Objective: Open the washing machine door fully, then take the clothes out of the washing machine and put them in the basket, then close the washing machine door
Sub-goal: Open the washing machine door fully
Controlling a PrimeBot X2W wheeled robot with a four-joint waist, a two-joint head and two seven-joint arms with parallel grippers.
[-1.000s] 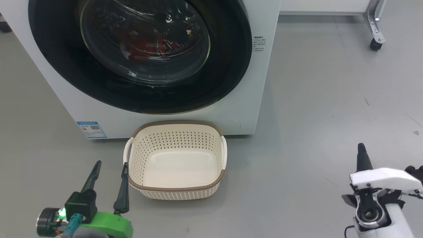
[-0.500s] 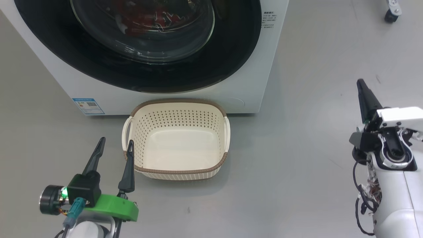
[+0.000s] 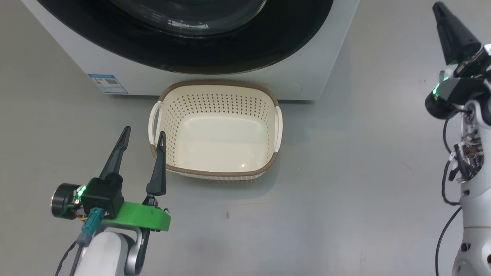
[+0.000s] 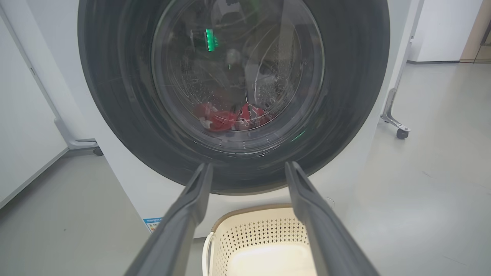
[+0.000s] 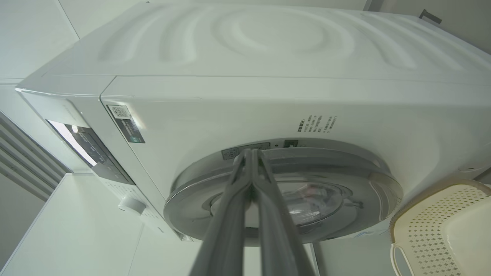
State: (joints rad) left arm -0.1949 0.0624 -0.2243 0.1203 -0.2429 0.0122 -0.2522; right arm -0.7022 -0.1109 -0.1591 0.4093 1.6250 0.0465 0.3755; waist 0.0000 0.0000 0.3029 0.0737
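A: Right gripper noted: fingers pressed together, nothing held. It has been carried much higher up the head view than a second ago.

B: Camera shift allowed for?

A: Allowed for. The whole head view has been tipped downward, and the basket has slid up the picture with it, but far less than the right gripper. A true reach toward the washing machine door is judged. In the right wrist view the closed tips are laid over the door's silver edge; contact cannot be told.

B: Left gripper?

A: Spread wide, empty, held well above the basket's height, over its left edge in the head view. Its place against the basket is little changed.

B: Door and load?

A: Door seen shut against the washing machine. The clothes are seen red through the window, low inside. The basket is empty, set on the floor close against the machine's front.

B: Meaning for the task?

A: First step only begun; nothing has been unloaded.
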